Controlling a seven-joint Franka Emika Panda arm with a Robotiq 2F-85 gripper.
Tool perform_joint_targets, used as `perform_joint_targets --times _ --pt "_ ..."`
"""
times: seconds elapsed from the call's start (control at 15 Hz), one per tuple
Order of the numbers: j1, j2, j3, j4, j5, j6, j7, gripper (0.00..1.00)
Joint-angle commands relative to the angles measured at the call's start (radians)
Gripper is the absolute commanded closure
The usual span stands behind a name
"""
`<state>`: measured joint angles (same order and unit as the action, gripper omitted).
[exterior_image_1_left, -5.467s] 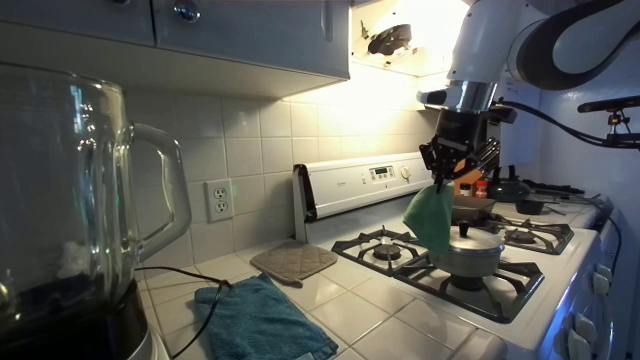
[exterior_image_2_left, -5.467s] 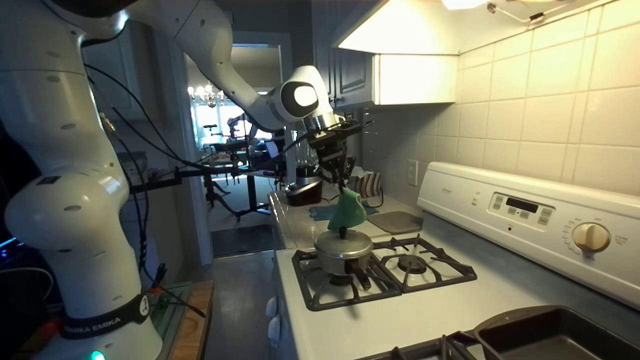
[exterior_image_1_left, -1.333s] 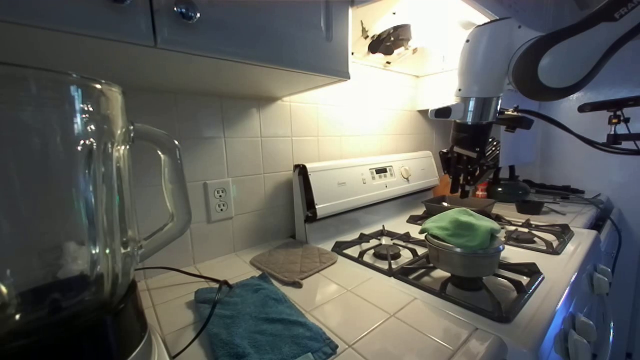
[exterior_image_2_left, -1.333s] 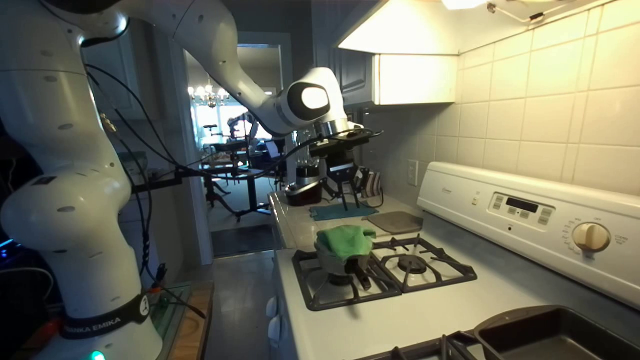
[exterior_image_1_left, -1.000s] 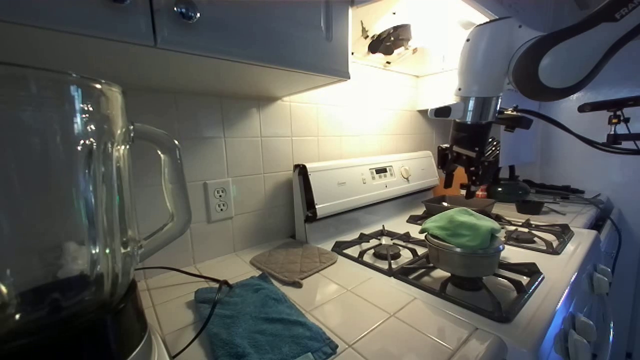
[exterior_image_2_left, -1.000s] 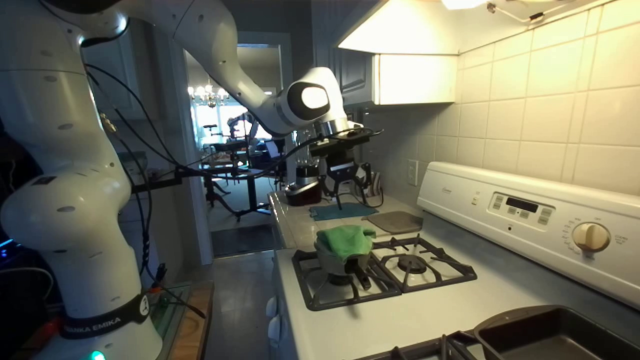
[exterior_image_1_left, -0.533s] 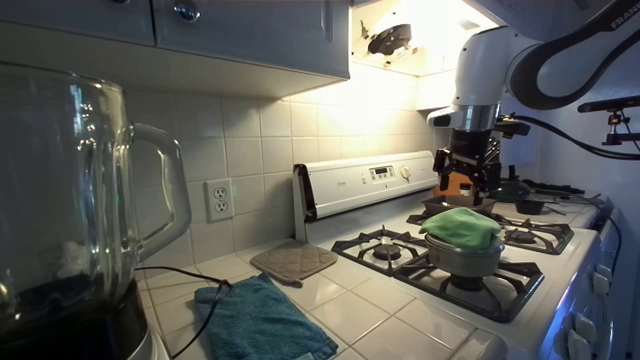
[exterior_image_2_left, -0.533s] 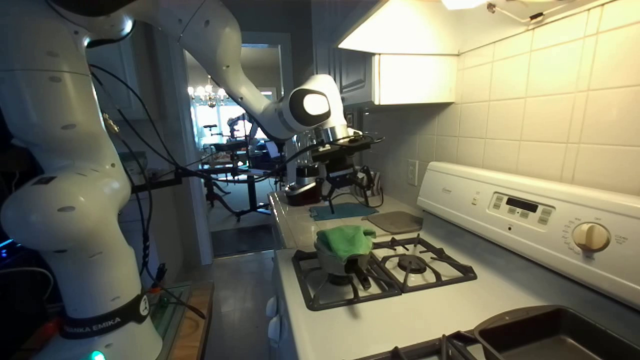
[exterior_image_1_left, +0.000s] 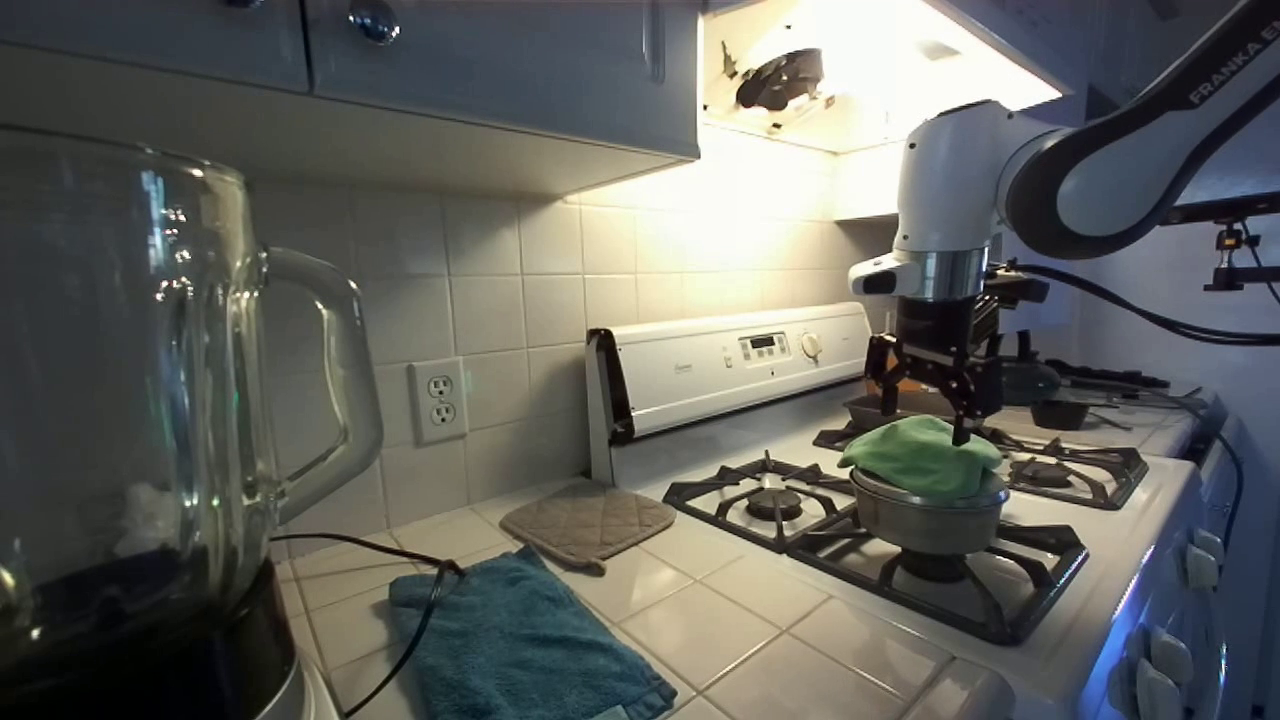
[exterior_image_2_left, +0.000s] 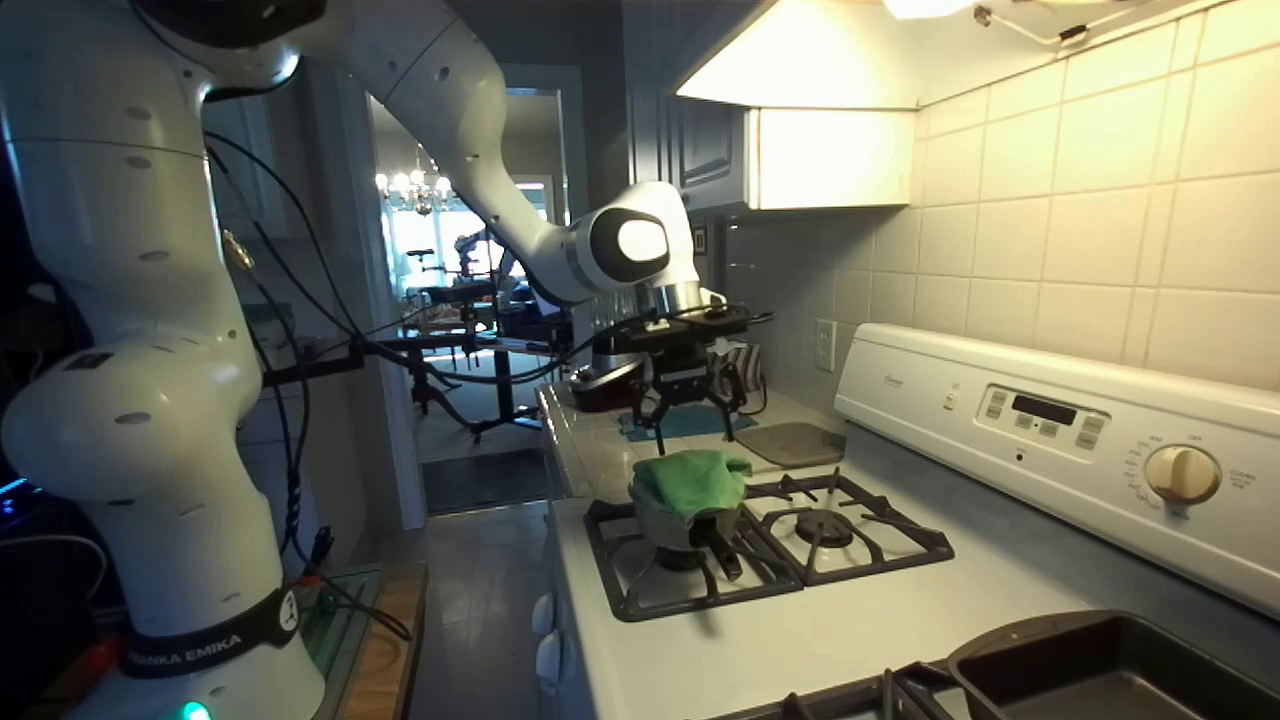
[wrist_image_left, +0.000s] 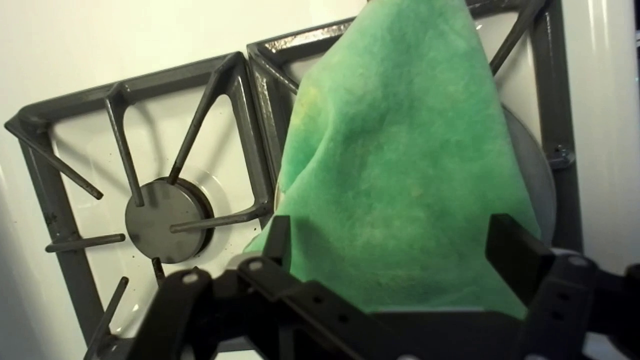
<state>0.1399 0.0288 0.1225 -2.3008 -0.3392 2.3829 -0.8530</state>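
- In an exterior view, a glass jug stood far left on the worktop.
- A blue towel came next, then a grey pot holder near the stove.
- A soft, wrinkly green cloth lay over a pot on the stove.
- The jaws were wide apart, just over the cloth.
- The stove's front edge was near, on the right.

Cloth: on pot, below my gripper.
Pot: on the grate.
Towel: in an exterior view, left of stove, nearer than potholder.
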Motion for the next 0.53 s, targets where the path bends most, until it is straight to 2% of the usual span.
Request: perform_joint_targets --times 0.0,0.13,0.2,0.27,0.47 --pt "-0.005 0.037 0.005 0.013 -0.019 0.022 -0.022 0.00" --pt "-0.005 0.049 0.005 0.015 -0.020 0.024 -0.024 0.01" --pt "-0.006 0.054 0.005 0.016 -0.020 0.024 -0.026 0.08" --pt "-0.006 0.057 0.005 0.017 -0.020 0.024 -0.028 0.25" --pt "-0.007 0.068 0.005 0.019 -0.020 0.023 -0.031 0.46"
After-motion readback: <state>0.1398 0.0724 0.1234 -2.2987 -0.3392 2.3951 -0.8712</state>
